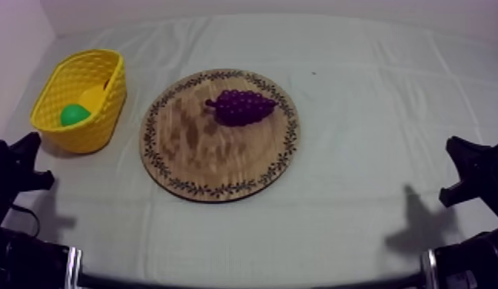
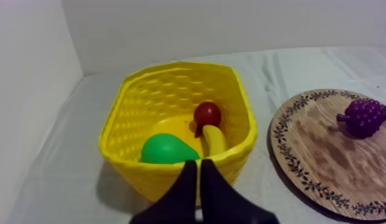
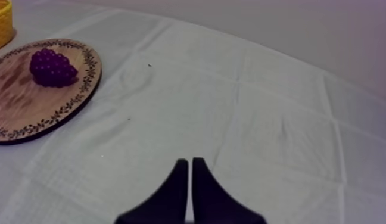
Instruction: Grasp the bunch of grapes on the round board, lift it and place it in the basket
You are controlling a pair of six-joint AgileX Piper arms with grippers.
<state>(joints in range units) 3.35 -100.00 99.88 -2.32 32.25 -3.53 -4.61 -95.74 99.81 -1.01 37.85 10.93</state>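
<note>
Nearest, the left gripper (image 2: 199,164) hovers well above the counter's near edge, off the near-left of the wooden board (image 1: 187,157). Its two black fingers are pressed together into a narrow wedge with nothing between them. The right gripper (image 3: 190,161) sits likewise off the board's near-right, well apart from it, fingers closed on nothing. Both look parked, and neither reaches toward the board, so I judge the pick not yet begun.

The board lies flat on the counter's (image 1: 360,154) grey-white cloth, between the two arms. On its far half, a little right of its middle, rests the bunch of grapes (image 1: 243,107), lying on its side and touching only the wood. Its long axis runs crosswise, roughly along the counter's near edge. The stalk points left toward the yellow basket (image 1: 98,127), and the tapered tip points right. Fingers closing across its short width would, I judge, hold it better than along its length.

Just left of the board, with a strip of cloth between them, the basket stands upright with its mouth open. In it lie a pear (image 2: 165,149), a banana (image 2: 214,140) and a small red fruit (image 2: 207,113). On that side it seems best served by the left arm, and there looks to be room above the fruit for the grapes.
</note>
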